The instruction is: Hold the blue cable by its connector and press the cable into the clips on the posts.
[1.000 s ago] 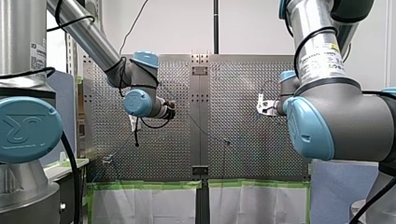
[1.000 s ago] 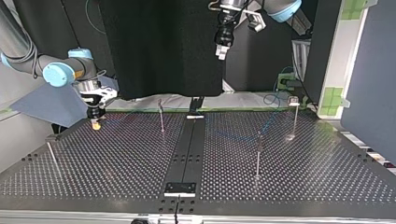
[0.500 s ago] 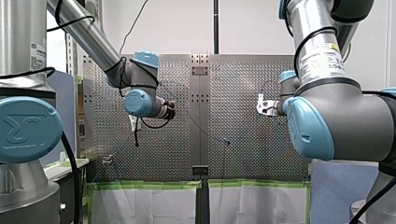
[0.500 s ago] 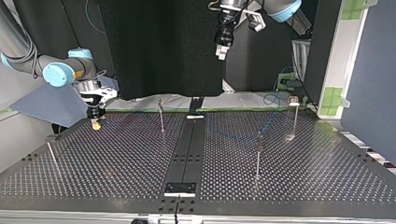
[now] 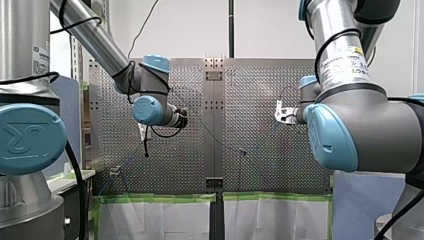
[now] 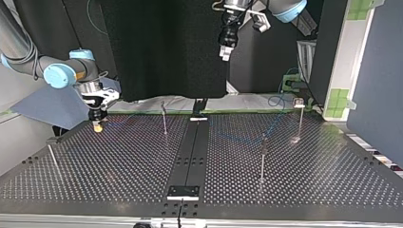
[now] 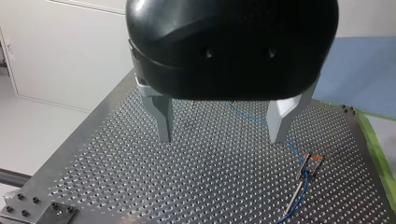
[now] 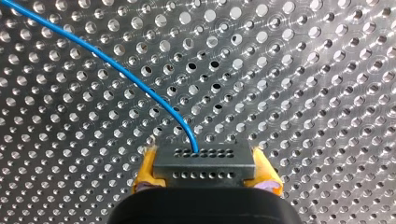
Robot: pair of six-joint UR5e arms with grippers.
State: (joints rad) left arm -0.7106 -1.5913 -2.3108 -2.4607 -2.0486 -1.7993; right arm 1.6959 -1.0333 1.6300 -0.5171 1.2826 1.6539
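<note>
- Our right gripper [image 8: 205, 173] is closed on the connector [image 8: 204, 164], a dark block with rows of small holes. The yellow pads [image 8: 145, 171] press its two short ends, so its long axis lies across the jaws.
- The blue cable [image 8: 116, 70] leaves the connector's face away from the wrist and curves off ahead of the gripper over the perforated table [image 8: 327, 70].
- In the top view this gripper hangs low at the frame's left, near the table's far edge. The nearest post [image 6: 164, 121] stands to its right and a second post [image 6: 51, 156] lies toward the lower left.
- Our left gripper [image 7: 220, 137] is wide open with nothing between its metal fingers. It sits high at the top view's upper centre, well apart from the connector.
- Ahead of the left gripper, off to one side, the cable reaches a clip [image 7: 314, 161]. We cannot tell whether it is seated there.
- We judge that the coming move turns on carrying the connector rightward in the top view to bring the cable over the nearest post's top. The right arm already has it.
- The label [image 5: 345, 62] on the right arm is too small to read, and the joint cap [image 5: 27, 137] bears an embossed mark we cannot make out.
</note>
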